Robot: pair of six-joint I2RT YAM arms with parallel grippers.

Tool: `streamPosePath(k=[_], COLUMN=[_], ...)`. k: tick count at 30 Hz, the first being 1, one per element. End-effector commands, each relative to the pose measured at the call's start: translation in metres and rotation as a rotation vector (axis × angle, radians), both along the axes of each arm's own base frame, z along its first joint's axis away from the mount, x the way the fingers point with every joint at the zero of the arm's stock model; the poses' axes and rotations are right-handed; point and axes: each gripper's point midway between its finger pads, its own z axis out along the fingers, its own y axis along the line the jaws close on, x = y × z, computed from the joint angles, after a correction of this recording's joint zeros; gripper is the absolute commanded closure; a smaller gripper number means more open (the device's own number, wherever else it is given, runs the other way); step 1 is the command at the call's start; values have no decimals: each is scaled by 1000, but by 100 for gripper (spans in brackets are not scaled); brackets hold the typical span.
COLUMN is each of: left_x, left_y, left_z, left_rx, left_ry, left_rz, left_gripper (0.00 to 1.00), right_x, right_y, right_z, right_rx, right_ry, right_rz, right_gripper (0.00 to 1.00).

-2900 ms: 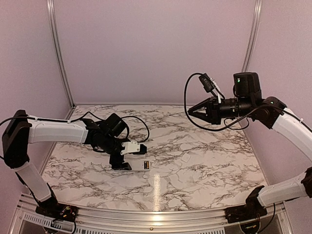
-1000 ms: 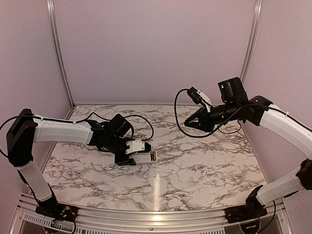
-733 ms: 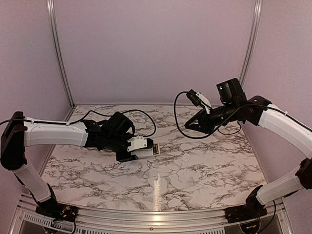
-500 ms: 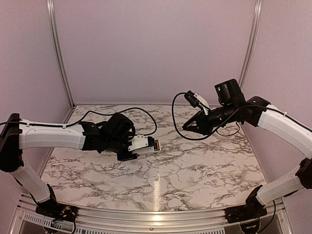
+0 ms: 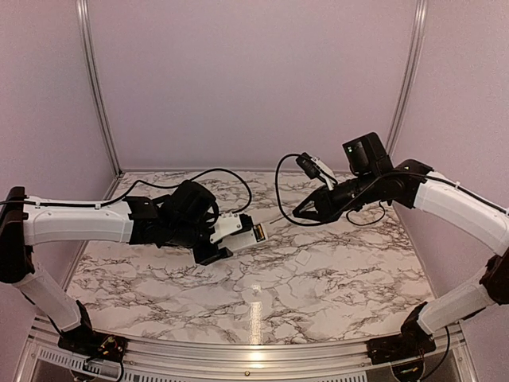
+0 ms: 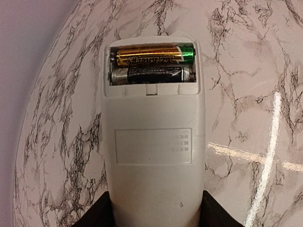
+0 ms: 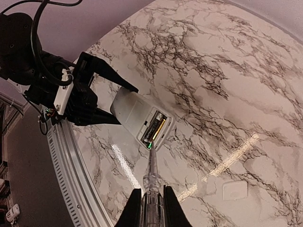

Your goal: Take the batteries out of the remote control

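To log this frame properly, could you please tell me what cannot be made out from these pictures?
Left wrist view: remote control's near end and left gripper cut off by the bottom edge.
Right wrist view: whether the clear tool's tip touches the batteries is too small to tell.
Every view: the remote's button face is turned away.

Lab test booth, plain lilac walls (image 5: 254, 79), aluminium posts (image 5: 94, 79) upper left and right, marble-print tabletop (image 5: 334, 278), metal rail (image 5: 254, 350) at bottom.
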Motion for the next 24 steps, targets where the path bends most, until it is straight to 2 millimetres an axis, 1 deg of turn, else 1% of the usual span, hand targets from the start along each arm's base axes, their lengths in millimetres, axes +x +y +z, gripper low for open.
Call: streamPosePath(k=[1, 5, 10, 16, 24], left_x=[-3, -2, -7, -10, -11], left_y=[-10, -13, -17, -16, -16], left_z=[24, 23, 18, 13, 16], left_rx=[-87, -92, -71, -54, -50], left_ry=[37, 52, 69, 85, 80], left_rz=[33, 57, 58, 74, 80], left_gripper=[79, 81, 81, 83, 84], right_x=[-1, 0, 0, 1, 10], right_y=[8, 12, 21, 22, 22], right_z=[-3, -12, -18, -17, -22], right_rx=[13, 3, 16, 24, -1], right_ry=[61, 122, 201, 214, 224], right_rz=[6, -3, 1, -9, -49], right_gripper=[100, 100, 100, 100, 100])
